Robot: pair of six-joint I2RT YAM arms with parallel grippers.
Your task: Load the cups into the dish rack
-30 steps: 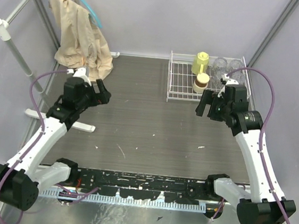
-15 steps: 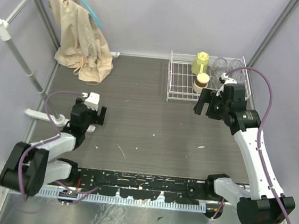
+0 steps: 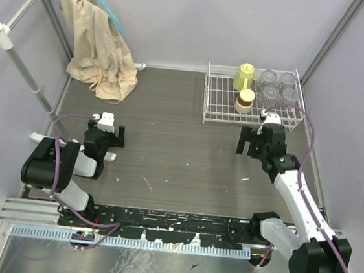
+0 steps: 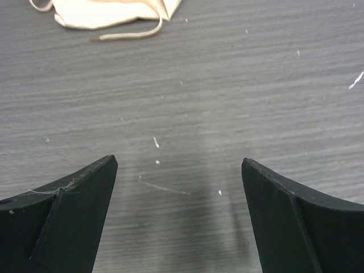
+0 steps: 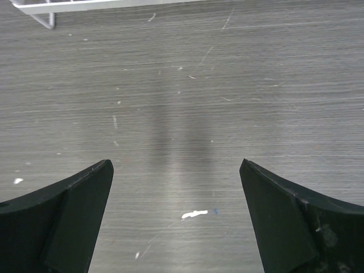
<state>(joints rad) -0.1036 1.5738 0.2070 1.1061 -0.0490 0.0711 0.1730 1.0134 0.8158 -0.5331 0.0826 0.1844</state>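
All six cups are seen inside the dish rack (image 3: pixel 216 107), which stands at about one o'clock on the bench (image 3: pixel 180 149); they are gathered in its right-hand part. The yellow mug (image 3: pixel 244 76) is at the rack's far side, with the brown cup (image 3: pixel 244 102) just nearer; four clear tumblers (image 3: pixel 270 94) are packed two by two to the right of these.

The tumblers are judged light, hard, slippery and easily chipped, so each would best be taken across the rim or around the wall with a soft squeeze; the mug is judged stiff and sturdier, best held by its body or lip and not by the handle; the brown cup looks small and smooth, and a hold across its mouth would suit. From how things lie, loading appears finished and nothing is left to be picked up.

The left pincer (image 3: pixel 107 136) is spread wide with nothing between its fingers, low over bare bench at about nine o'clock; the right pincer (image 3: pixel 251 146) is likewise spread and empty, just short of the rack's near edge.

Compared with a second ago, the left arm has been folded back from its reach toward the cloth (image 3: pixel 104 43) at eleven o'clock; the right arm has been drawn back from the rack, so that all four tumblers are now uncovered; cups and rack are unmoved.
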